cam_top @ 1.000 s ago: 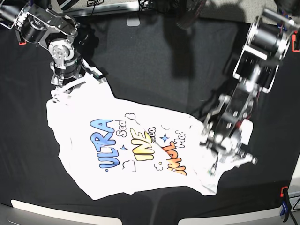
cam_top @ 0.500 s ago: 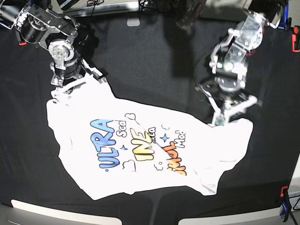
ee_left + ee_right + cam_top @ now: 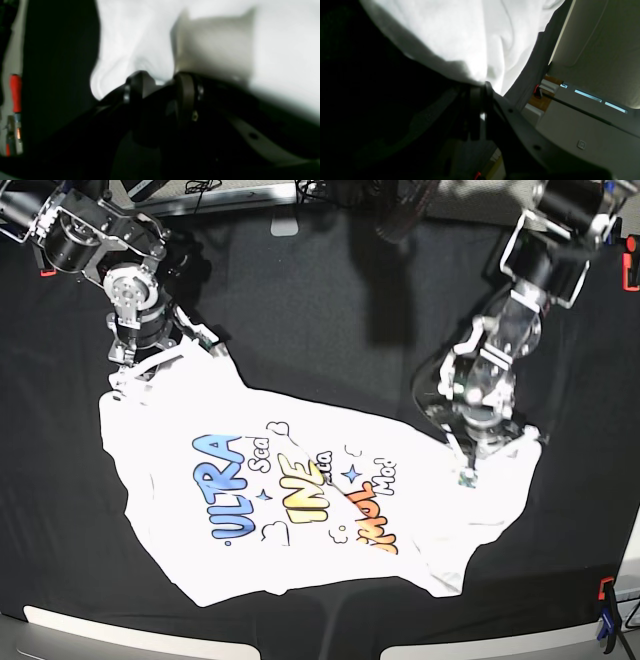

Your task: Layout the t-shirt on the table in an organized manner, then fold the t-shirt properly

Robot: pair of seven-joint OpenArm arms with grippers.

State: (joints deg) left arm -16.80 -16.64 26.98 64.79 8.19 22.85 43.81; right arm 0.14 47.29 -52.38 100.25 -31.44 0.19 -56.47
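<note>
The white t-shirt (image 3: 300, 480) lies print-up on the black table (image 3: 330, 310), creased and skewed. My right gripper (image 3: 128, 375) is at the shirt's far left corner, shut on a pinch of white cloth (image 3: 445, 37); its jaws (image 3: 481, 86) meet at the cloth's edge. My left gripper (image 3: 492, 448) sits over the shirt's right edge. In the left wrist view its dark fingers (image 3: 136, 85) stand a little apart with white cloth (image 3: 275, 50) bunched between them (image 3: 162, 81), and a fold rises just beyond.
Orange clamps hold the black cloth at the right edge (image 3: 630, 272), front right (image 3: 605, 590) and far left (image 3: 45, 272); one (image 3: 15, 92) shows in the left wrist view. The table's pale front edge (image 3: 100, 625) runs along the bottom. Cables lie at the back.
My left gripper went from the shirt's lower right corner back across the table, then came a little nearer. The right arm stayed still.
</note>
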